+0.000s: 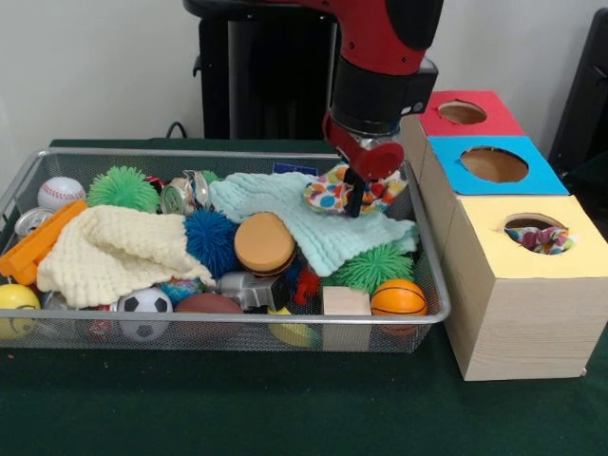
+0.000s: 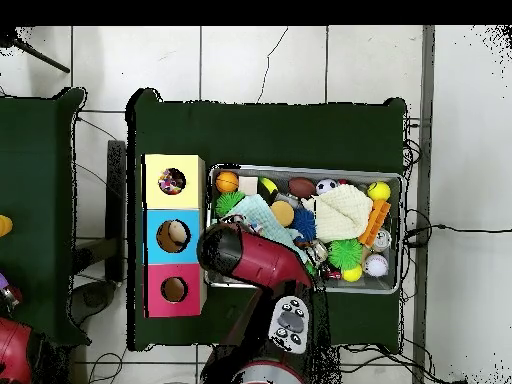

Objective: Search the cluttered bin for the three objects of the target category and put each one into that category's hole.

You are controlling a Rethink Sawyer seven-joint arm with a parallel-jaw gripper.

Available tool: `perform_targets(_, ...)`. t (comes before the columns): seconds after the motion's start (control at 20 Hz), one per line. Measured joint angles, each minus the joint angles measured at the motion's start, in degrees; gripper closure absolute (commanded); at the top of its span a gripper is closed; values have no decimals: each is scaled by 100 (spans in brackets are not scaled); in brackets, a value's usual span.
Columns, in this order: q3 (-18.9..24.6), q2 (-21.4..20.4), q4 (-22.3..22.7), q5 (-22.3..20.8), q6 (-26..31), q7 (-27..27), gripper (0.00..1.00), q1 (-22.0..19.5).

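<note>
The wire mesh bin [image 1: 123, 152] holds many toys; it also shows in the overhead view [image 2: 402, 230]. My gripper [image 1: 356, 198] is over the bin's right part, shut on a white polka-dot fabric bundle [image 1: 328, 193] that spreads to both sides of the fingers, just above a mint knitted cloth [image 1: 285, 214]. The yellow-surrounded hole [image 1: 537, 234] is in the nearest section of the wooden box, right of the bin, with a polka-dot bundle [image 1: 543, 239] showing inside it. In the overhead view the arm [image 2: 250, 255] hides the gripper; the yellow hole [image 2: 172, 181] shows something colourful inside.
The blue-surrounded hole [image 1: 493, 164] and red-surrounded hole [image 1: 462, 112] lie behind the yellow one. The bin also holds a cream knitted cloth [image 1: 114, 252], blue pom ball [image 1: 211, 239], green pom balls [image 1: 123, 188], a burger toy [image 1: 264, 244], a basketball [image 1: 398, 297] and a soccer ball [image 1: 144, 312].
</note>
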Motion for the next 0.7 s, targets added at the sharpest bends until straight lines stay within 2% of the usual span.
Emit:
perform_targets(0.25,-113,-400,-194,-16,892,0,100,-82)
perform_targets(0.4,-130,-555,-357,-18,1164,0,100,-125)
perform_targets(0.7,-129,-704,-748,-15,1287,0,100,-170)
